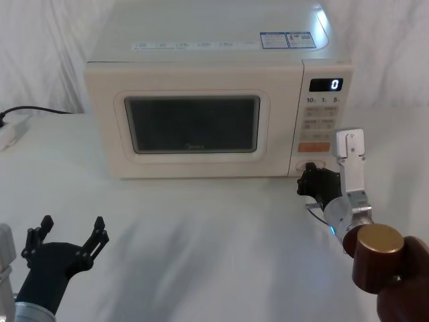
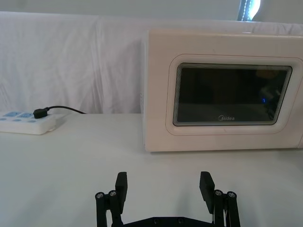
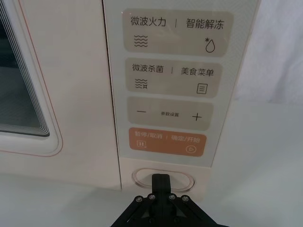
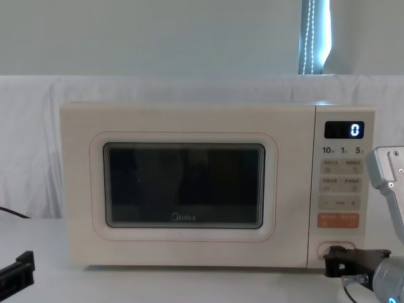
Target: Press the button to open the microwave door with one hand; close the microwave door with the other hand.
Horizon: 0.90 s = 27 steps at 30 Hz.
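Note:
The cream microwave door [image 1: 194, 127] with its dark window stands closed, also seen in the chest view [image 4: 183, 186] and the left wrist view [image 2: 227, 97]. The oval button [image 3: 185, 178] sits at the foot of the control panel, below the orange key [image 3: 165, 142]. My right gripper [image 3: 161, 182] is shut, its joined fingertips right against the middle of the button [image 4: 327, 247]. In the head view the right gripper [image 1: 310, 180] reaches the panel's lower corner. My left gripper [image 1: 70, 236] waits open at the near left, well short of the door, with nothing between its fingers [image 2: 121, 187].
The microwave [image 1: 201, 60] stands on a white-covered table [image 1: 201, 228]. A white power strip [image 2: 26, 124] with a black cable lies at the far left. Open table surface lies between the left gripper and the microwave front.

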{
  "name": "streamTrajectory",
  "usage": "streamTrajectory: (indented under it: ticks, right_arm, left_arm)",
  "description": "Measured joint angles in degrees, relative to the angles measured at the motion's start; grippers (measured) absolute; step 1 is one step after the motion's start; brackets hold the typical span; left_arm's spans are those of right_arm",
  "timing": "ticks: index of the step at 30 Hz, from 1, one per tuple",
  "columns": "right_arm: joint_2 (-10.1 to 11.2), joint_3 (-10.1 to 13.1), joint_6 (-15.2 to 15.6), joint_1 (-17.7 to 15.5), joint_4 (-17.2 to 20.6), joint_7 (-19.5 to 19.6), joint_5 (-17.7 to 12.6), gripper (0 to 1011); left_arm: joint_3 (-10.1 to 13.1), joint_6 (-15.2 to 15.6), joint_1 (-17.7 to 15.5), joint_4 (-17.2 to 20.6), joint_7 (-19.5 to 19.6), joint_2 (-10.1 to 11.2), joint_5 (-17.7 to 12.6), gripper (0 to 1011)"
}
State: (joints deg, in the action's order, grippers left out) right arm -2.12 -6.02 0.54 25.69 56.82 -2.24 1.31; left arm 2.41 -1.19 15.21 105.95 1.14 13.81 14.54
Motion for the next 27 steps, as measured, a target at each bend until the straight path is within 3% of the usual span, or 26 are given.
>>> streamTrajectory:
  ticks: [27]
  right_arm:
    - [-0.4, 0.4, -0.6, 2.1, -3.3, 0.6, 0.4, 0]
  left_arm:
    - [0.0, 0.0, 0.0, 0.0, 0.0, 0.0, 0.0, 1001]
